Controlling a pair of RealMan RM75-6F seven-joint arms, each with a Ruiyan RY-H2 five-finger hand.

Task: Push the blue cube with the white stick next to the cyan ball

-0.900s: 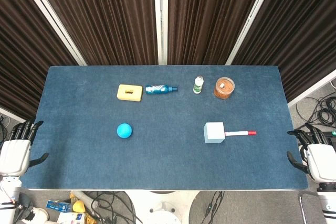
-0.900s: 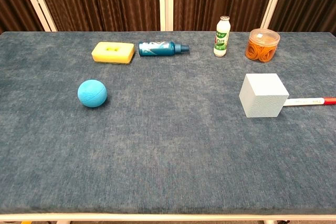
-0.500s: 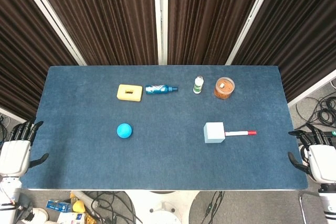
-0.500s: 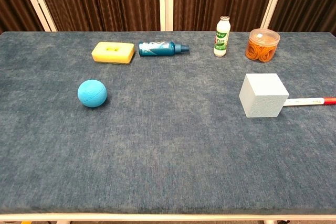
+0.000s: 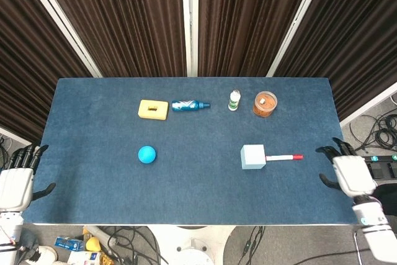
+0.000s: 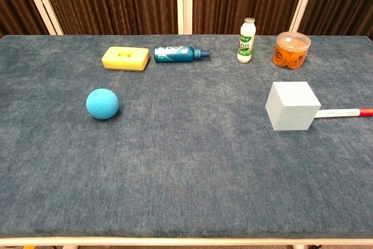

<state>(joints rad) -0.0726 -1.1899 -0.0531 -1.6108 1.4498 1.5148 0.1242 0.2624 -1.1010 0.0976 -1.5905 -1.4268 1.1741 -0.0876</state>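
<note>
The pale blue cube (image 5: 252,156) (image 6: 292,106) sits right of the table's middle. A white stick with a red tip (image 5: 284,157) (image 6: 345,112) lies flat against the cube's right side, pointing right. The cyan ball (image 5: 147,154) (image 6: 102,104) rests well to the left of the cube. My right hand (image 5: 346,174) hovers open over the table's right edge, beyond the stick's red end, holding nothing. My left hand (image 5: 17,182) hangs open off the table's left front corner. Neither hand shows in the chest view.
Along the back stand a yellow sponge (image 5: 153,109), a teal spray bottle lying down (image 5: 190,105), a small white bottle (image 5: 234,100) and a clear jar of orange rubber bands (image 5: 265,104). The blue table cloth (image 5: 198,190) covers the table; dark curtains hang behind.
My right hand has moved left and down, from off the table's right side onto its right edge. My left hand has barely moved. The objects have not moved.
</note>
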